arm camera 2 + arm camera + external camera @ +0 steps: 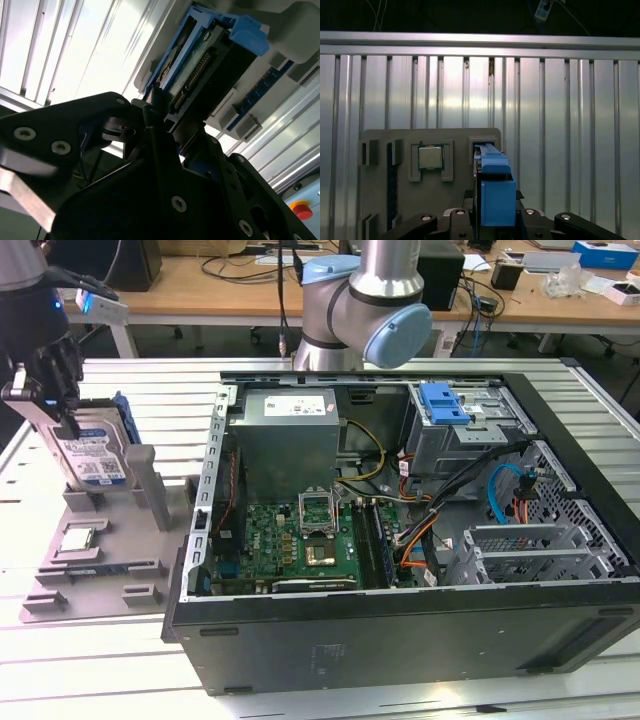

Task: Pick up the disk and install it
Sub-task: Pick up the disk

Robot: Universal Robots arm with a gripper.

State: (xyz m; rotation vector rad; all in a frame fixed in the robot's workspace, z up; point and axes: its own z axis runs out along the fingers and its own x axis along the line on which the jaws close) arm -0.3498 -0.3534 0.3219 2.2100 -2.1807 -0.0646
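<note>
Arm point(365, 310) is extended toward exterior view's left, with wrist held above grey holder tray point(110, 540) and gripper point(60, 408) pointed down. Gripper is clamped on upper end of disk point(95, 455), one finger point(150, 117) pressed against each face.

Disk is stood on edge in tray slot, lower edge seated. Silver body is seen with blue-and-white label and blue plastic frame point(495, 185) around edges. Connector row is seen on its end in second wrist view. Processor chip point(430, 157) is laid flat in tray pocket beside disk. Open computer case point(400, 630) is set right beside tray.
</note>
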